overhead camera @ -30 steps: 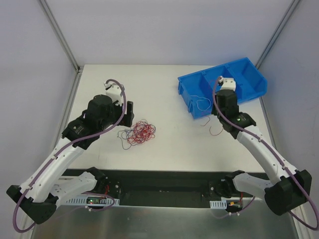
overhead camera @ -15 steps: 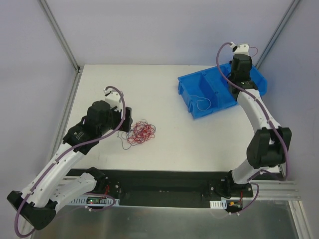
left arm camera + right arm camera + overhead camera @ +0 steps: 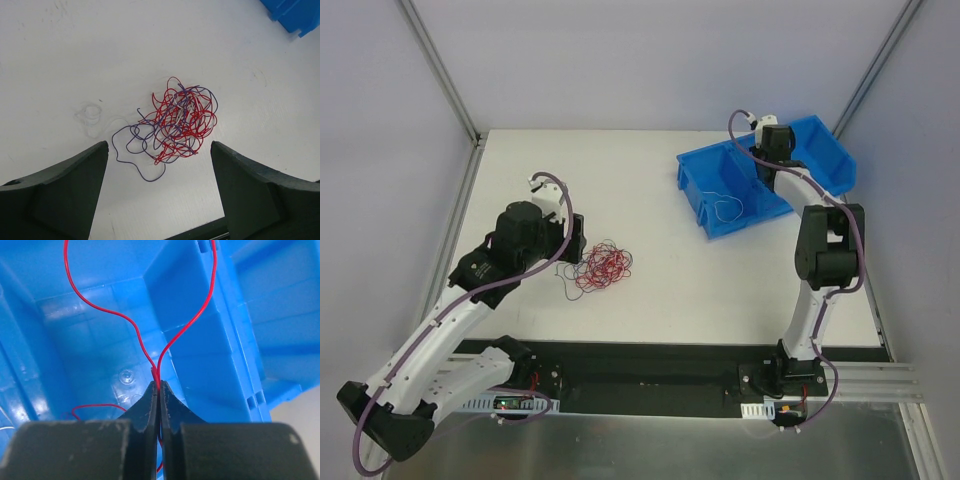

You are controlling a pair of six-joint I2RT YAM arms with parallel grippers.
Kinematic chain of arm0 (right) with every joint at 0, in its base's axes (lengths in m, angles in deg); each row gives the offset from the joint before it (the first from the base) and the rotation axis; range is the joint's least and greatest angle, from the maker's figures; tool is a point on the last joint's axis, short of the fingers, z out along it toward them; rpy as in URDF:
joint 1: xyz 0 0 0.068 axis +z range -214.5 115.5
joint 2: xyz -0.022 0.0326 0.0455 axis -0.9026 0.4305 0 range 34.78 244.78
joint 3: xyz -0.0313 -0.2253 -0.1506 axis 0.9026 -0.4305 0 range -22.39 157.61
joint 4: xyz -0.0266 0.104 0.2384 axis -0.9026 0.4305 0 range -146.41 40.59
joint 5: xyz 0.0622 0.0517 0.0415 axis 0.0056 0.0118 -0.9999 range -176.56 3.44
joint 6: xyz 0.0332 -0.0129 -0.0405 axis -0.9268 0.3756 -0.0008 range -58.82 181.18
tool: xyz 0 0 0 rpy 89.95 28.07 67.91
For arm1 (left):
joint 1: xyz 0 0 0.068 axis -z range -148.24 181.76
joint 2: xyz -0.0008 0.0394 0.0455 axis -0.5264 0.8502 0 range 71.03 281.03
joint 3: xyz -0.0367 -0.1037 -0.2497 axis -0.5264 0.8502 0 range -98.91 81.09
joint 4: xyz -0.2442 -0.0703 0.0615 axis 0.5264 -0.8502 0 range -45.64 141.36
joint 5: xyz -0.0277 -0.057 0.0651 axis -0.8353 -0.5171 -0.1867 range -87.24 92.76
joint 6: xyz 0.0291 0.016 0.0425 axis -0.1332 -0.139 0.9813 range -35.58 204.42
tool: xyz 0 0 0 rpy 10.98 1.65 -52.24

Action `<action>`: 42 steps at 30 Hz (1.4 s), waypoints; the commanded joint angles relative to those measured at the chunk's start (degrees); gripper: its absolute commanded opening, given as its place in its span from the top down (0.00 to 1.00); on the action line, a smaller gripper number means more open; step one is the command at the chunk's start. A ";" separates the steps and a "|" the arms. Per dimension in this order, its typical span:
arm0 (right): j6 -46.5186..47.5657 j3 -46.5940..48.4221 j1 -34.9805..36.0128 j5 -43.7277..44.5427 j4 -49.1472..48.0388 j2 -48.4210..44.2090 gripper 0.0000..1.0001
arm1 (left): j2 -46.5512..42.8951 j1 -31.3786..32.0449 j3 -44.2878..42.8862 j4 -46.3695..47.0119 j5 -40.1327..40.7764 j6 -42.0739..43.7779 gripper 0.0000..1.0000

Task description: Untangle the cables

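A fist-sized tangle of thin cables [image 3: 602, 266], mostly red with purple and white strands, lies on the white table; it also shows in the left wrist view [image 3: 178, 121]. A purple strand [image 3: 131, 150] trails out to its left. My left gripper [image 3: 159, 187] is open and empty, hovering near the tangle. My right gripper [image 3: 159, 386] is shut on a thin red cable [image 3: 145, 347] and holds it over the blue bin [image 3: 80, 335]. The red cable loops up out of view. In the top view the right wrist [image 3: 772, 140] is above the bin's middle compartment.
The blue bin [image 3: 698, 180] with several compartments stands at the back right. A white strand [image 3: 725, 205] lies in its left compartment. Metal frame posts rise at the back corners. A black rail runs along the table's near edge.
My right arm has swung from the table in front of the bin down and back, and now holds its red cable over the bin. The left arm shifted slightly nearer the tangle.
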 commanded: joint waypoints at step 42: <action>-20.20 16.93 -3.00 -9.85 28.43 -5.26 0.37 | 6.99 -3.49 0.39 1.95 -1.80 0.15 0.18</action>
